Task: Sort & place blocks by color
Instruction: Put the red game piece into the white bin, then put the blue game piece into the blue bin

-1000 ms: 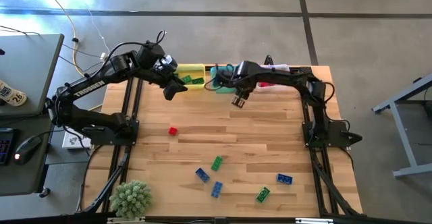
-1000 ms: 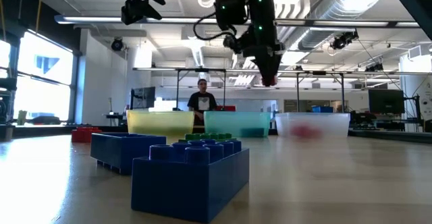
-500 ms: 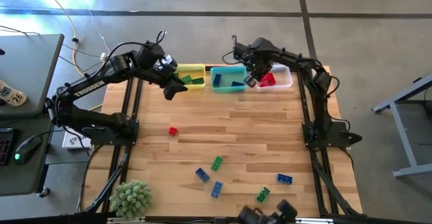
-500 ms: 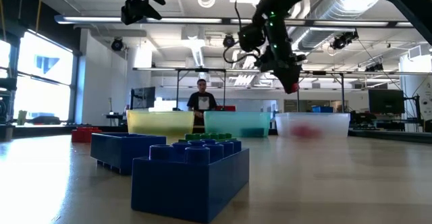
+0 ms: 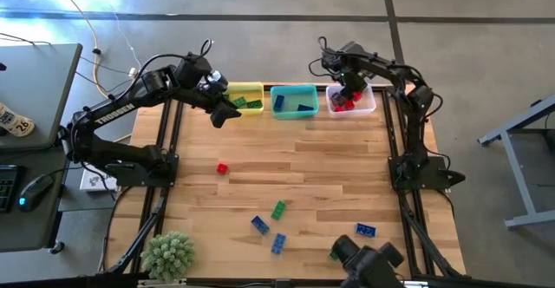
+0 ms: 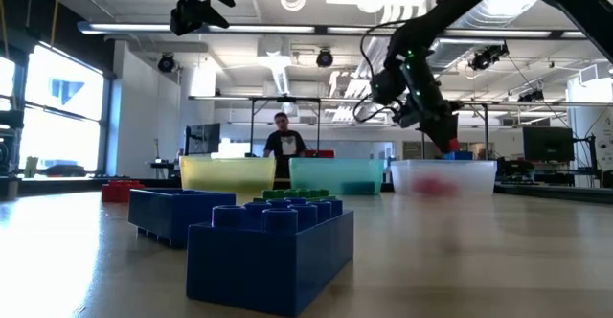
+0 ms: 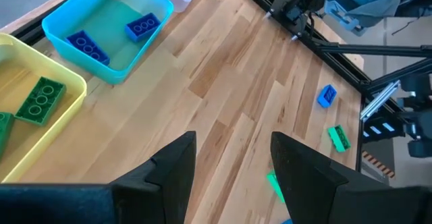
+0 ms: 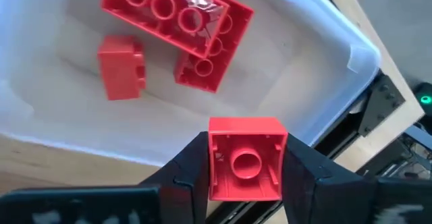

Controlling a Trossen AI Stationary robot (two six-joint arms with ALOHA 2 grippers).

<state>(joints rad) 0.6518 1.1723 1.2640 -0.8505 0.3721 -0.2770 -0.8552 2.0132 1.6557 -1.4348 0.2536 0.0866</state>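
Right gripper point(image 8: 244, 183): upper right of the overhead frame, above the clear bin point(image 5: 368, 108), fingers clamped on a red block point(image 8: 245, 158).
Clear bin: red blocks point(image 8: 177, 23) already lying inside.
Left gripper point(image 7: 233, 177): upper left of centre overhead, beside the yellow bin point(image 5: 245, 87), jaws apart, nothing between them.
Yellow bin: green blocks point(image 7: 40, 100).
Teal bin point(image 5: 294, 89): blue blocks point(image 7: 86, 46).
Loose blocks: a red one point(image 5: 222, 168) at middle left; green point(image 5: 278, 209) and blue point(image 5: 365, 230) ones along the lower table point(image 5: 329, 166).

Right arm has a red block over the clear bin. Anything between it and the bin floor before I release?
Nothing visible blocks the drop. The right gripper holds the red block above the clear bin. Three red blocks already lie inside, off to one side, with bare floor beside them.
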